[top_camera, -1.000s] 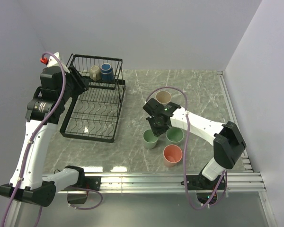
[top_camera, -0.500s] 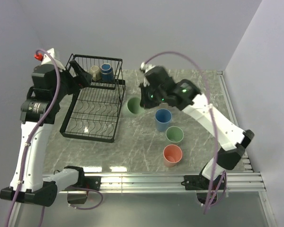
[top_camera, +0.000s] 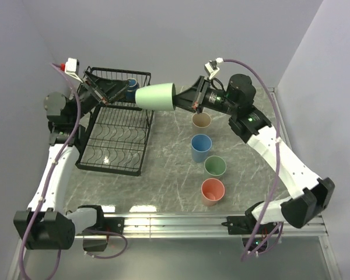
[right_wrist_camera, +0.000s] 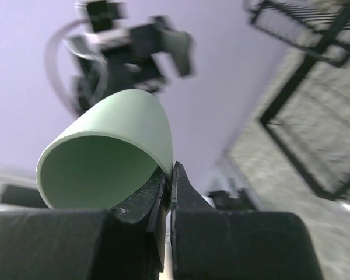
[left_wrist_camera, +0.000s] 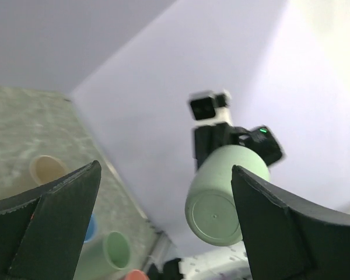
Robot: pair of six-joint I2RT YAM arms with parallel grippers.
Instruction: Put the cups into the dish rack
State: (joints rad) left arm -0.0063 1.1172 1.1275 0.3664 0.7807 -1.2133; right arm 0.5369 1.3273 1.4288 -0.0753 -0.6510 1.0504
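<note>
The right fingers pinch the rim of a pale green cup, holding it on its side in the air, its base toward the left fingers, which are spread wide and empty just beyond it. Under the left fingers sits the dish rack. Below the right fingers a beige cup, light blue cup, green cup and salmon cup stand in a row on the bench.
</note>
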